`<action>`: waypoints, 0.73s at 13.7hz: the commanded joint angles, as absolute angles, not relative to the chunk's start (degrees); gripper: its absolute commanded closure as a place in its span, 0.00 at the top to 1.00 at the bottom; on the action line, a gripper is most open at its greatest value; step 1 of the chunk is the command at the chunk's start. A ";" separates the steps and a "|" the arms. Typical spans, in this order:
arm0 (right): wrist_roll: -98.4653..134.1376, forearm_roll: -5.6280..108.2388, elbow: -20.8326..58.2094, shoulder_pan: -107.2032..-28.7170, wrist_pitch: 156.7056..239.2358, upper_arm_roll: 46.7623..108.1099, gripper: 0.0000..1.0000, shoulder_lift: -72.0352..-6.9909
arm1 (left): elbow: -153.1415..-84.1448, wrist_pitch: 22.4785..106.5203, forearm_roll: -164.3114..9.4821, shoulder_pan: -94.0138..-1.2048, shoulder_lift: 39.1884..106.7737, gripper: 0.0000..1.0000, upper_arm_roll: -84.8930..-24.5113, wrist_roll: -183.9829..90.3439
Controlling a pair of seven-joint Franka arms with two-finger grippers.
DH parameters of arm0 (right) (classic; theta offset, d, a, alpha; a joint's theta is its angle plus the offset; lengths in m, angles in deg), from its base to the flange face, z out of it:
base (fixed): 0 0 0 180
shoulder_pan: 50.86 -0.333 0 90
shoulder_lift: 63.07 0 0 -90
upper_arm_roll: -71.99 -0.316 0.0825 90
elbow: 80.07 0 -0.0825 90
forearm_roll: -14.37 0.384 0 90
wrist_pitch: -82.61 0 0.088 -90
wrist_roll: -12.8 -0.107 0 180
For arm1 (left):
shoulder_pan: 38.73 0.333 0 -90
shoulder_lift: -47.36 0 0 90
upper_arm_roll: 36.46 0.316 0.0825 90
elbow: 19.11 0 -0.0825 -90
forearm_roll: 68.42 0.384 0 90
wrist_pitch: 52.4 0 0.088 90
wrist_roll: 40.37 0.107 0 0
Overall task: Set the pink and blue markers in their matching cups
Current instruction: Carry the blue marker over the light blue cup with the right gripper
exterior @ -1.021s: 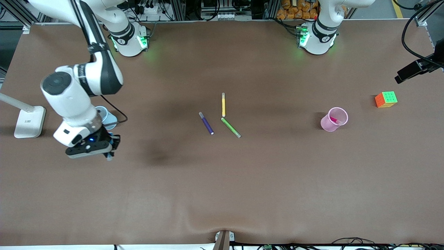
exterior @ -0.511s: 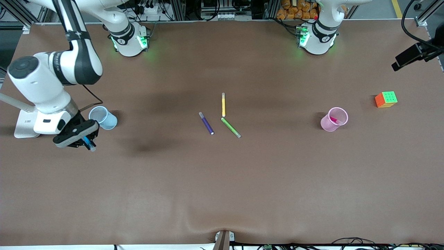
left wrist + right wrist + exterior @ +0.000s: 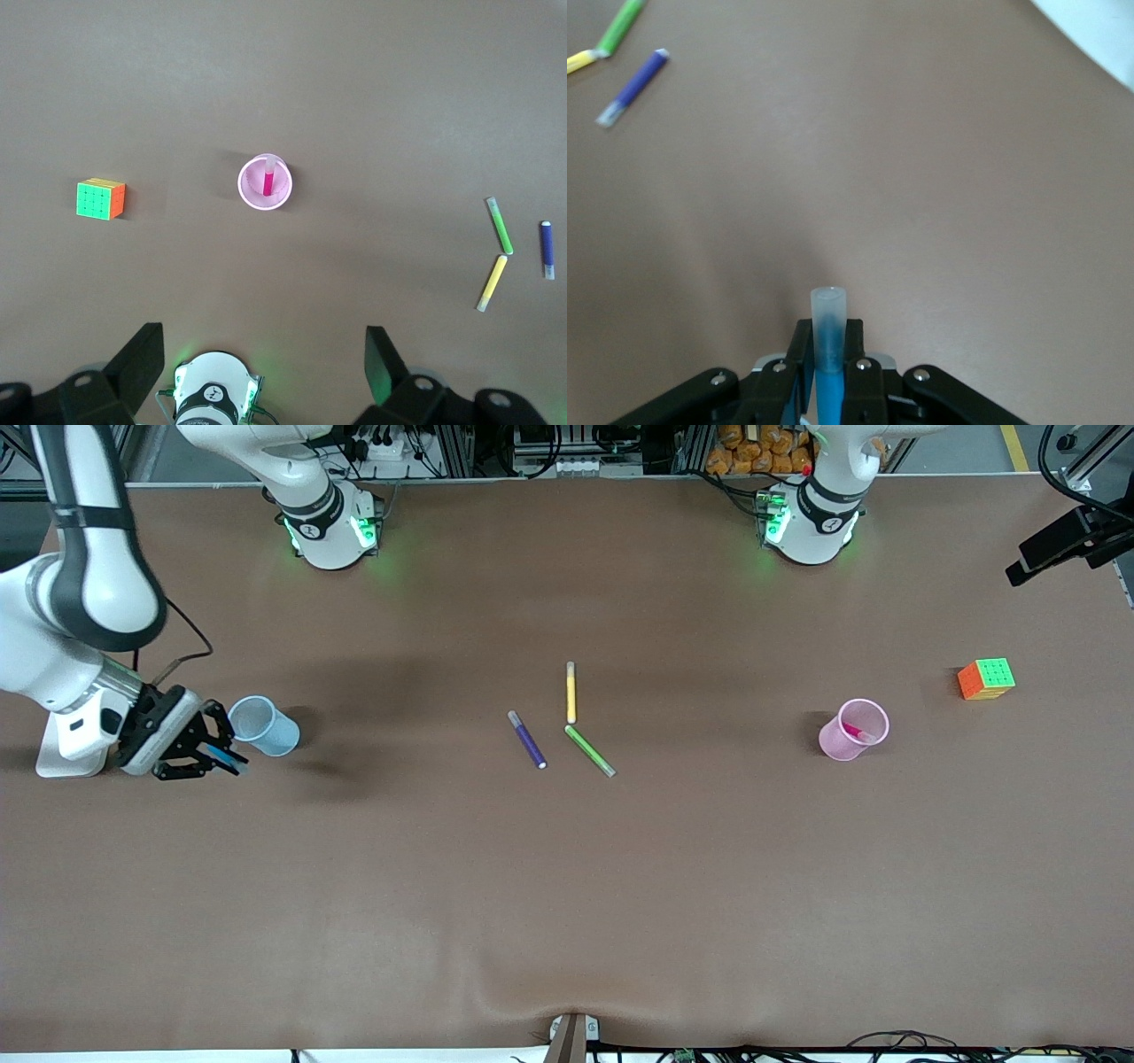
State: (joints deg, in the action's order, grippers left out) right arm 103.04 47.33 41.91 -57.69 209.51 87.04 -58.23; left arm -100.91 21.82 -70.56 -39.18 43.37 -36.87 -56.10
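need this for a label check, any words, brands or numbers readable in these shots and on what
No text can be read.
Round emblems on the arm bases and: a symbol, not legible as letters.
Small dark mark on the white lamp base: too small to read.
Markers, cups and cube: no lettering visible.

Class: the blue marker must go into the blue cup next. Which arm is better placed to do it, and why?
The right arm. Its gripper is shut on the blue marker, beside the blue cup. The left gripper is open and empty, high above the pink cup.
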 commanded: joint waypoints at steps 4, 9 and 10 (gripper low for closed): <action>119.21 52.77 42.98 -52.45 198.03 86.31 0.00 -59.02 | -101.55 22.48 -72.11 -39.44 44.02 1.00 -36.11 -55.22; 133.54 55.94 42.63 -49.82 191.52 86.31 0.00 -55.25 | -102.86 24.33 -72.38 -39.96 46.66 1.00 -36.20 -55.05; 135.39 56.12 42.54 -48.94 191.16 86.31 0.00 -54.20 | -103.48 24.50 -72.38 -40.49 46.66 1.00 -36.20 -55.13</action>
